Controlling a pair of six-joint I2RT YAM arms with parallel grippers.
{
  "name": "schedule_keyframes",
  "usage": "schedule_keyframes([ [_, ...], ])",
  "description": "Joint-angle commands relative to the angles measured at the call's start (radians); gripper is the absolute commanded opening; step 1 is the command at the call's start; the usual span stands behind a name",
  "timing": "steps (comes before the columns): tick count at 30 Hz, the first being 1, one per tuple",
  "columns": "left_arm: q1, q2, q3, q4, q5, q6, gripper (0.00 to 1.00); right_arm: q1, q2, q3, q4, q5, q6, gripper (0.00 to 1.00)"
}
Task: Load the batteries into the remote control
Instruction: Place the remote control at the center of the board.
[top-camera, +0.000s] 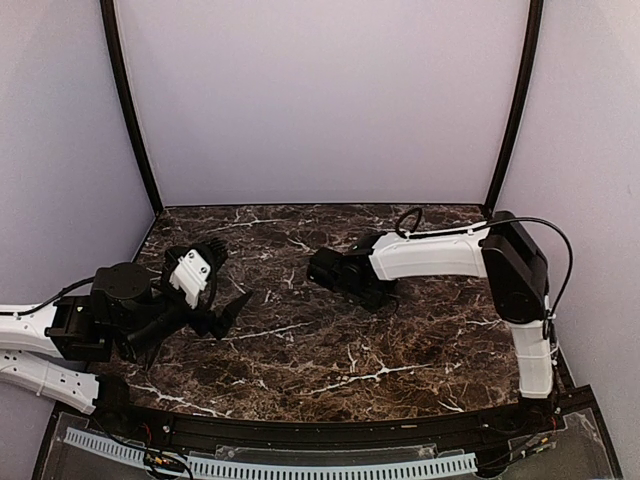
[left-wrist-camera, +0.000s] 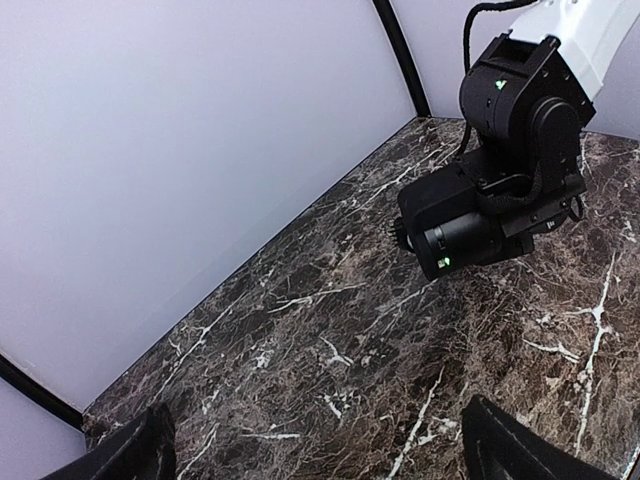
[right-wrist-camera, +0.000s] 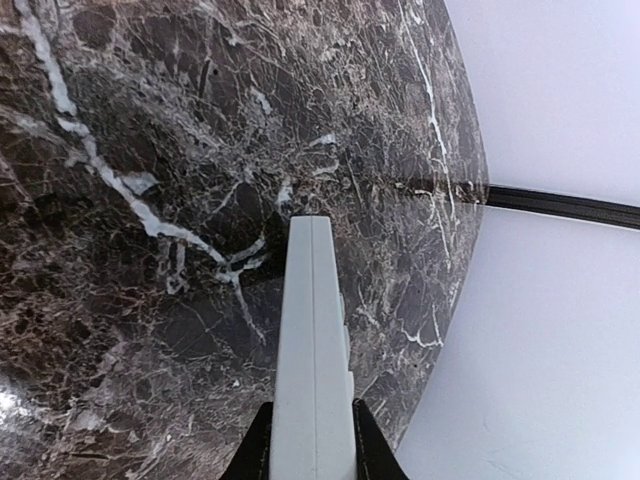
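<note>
Over the table, the right gripper pinches the remote control while the left gripper gapes empty (no batteries in view), so loading likely remains.

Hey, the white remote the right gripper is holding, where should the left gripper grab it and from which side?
Probably the free end of the remote, which sticks out past the right gripper. It is a thin slab pinched by its broad faces, so the open left gripper should come from beyond that far tip and close on the same two faces.
</note>
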Motion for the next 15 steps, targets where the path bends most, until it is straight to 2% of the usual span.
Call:
schedule_keyframes([
  [1,0.006,-0.018,-0.022,-0.021,-0.023,-0.005,0.99,0.013,0.056,0.023,-0.065,0.089,0.034,0.02],
  [5,0.007,-0.026,-0.024,-0.022,-0.022,0.000,0.99,0.015,0.066,0.017,-0.052,0.087,0.025,0.07],
  [10,0.008,-0.035,-0.025,-0.020,-0.027,0.009,0.99,0.017,0.067,0.000,-0.018,0.039,-0.013,0.30],
  [15,0.008,-0.045,-0.027,-0.024,-0.039,0.018,0.99,0.017,0.062,-0.032,0.022,-0.029,-0.083,0.44],
])
